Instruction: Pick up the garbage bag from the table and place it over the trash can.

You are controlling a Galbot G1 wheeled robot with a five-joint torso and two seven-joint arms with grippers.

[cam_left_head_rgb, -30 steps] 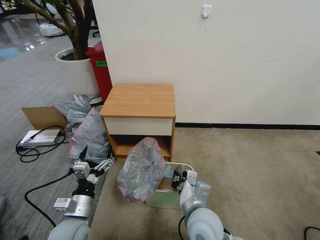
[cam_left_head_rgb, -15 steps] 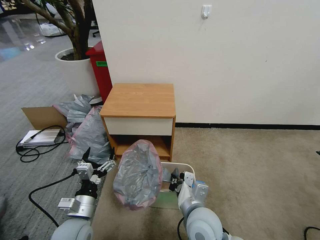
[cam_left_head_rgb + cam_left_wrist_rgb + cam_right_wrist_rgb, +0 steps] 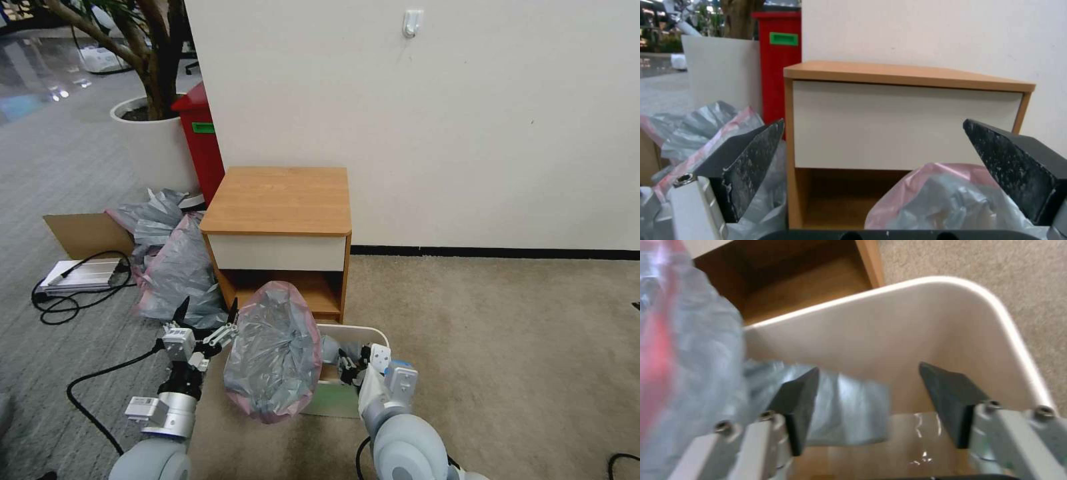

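Two grippers spread at the bin, bag unheld

Left gripper (image 3: 205,320) stands low over the carpet edge, just left of the garbage bag (image 3: 273,353). Its dark fingers (image 3: 751,166) are spread wide with nothing between them; the wrist view looks past them to the table (image 3: 907,123) and the bag's pink-red rim.

Right gripper (image 3: 348,363) sits at the trash can (image 3: 363,331), just inside its near edge. Its fingers (image 3: 795,406) are parted. A grey fold of the bag lies against one of them, but the jaws are not pinched on it.

The garbage bag stands billowed, mouth rim facing the robot, draped over the left side of the trash can and hanging outside its wall. Part of it reaches into the bin. The trash can rests on the carpet directly before the table's lower shelf.

A heap of grey bags (image 3: 177,267) lies on the floor left of the table, beside a cardboard sheet (image 3: 83,233). A red bin (image 3: 200,143) and white planter (image 3: 150,147) stand behind.
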